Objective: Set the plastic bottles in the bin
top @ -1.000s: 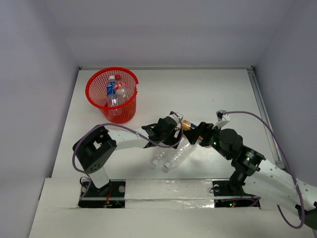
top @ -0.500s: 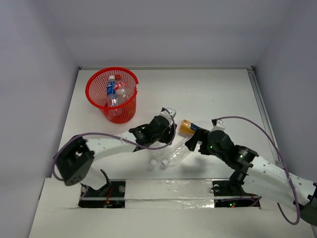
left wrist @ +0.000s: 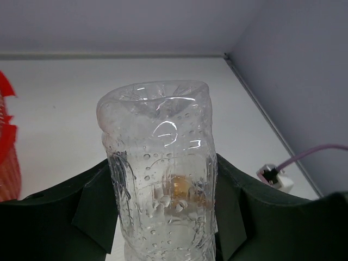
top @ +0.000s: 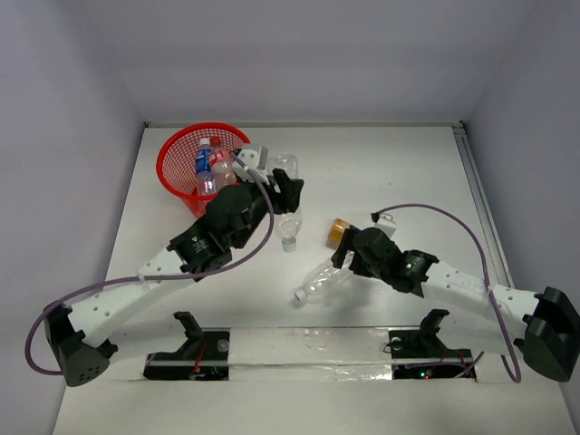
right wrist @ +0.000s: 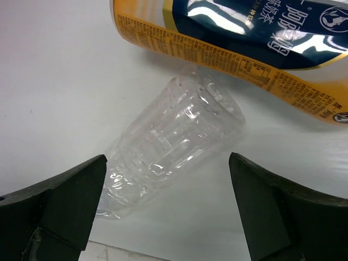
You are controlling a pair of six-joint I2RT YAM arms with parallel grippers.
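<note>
Left to right: the red bin (top: 159, 163) stands at the far left of the table (top: 390, 163) with two labelled bottles (top: 207, 165) already inside. Just to its right, the left gripper (top: 276, 195) holds a clear bottle (left wrist: 157, 179) off the table, base up and neck down. Its fingers (left wrist: 92, 212) are pressed against both sides of the wall.

Nearer the middle, an orange bottle (top: 340, 229) and a second clear bottle (top: 322, 281) lie on their sides. The right gripper (right wrist: 168, 201) hovers over the clear one with its fingers wide apart, gripping nothing.

We judge the left arm's load the more exposed. It hangs beside the rim, not above the opening, so letting go here would send it to the table. Swinging across too low could catch the neck on the rim and push or tip the light bin. The thin wall is beaded with droplets and could also slide in the grip.

On the right, the trouble is crowding. The orange bottle lies right beside the clear one, and we cannot tell if they touch. A finger coming down off-centre could knock either round body into a roll, or the clear one could pop out sideways as the fingers close.
</note>
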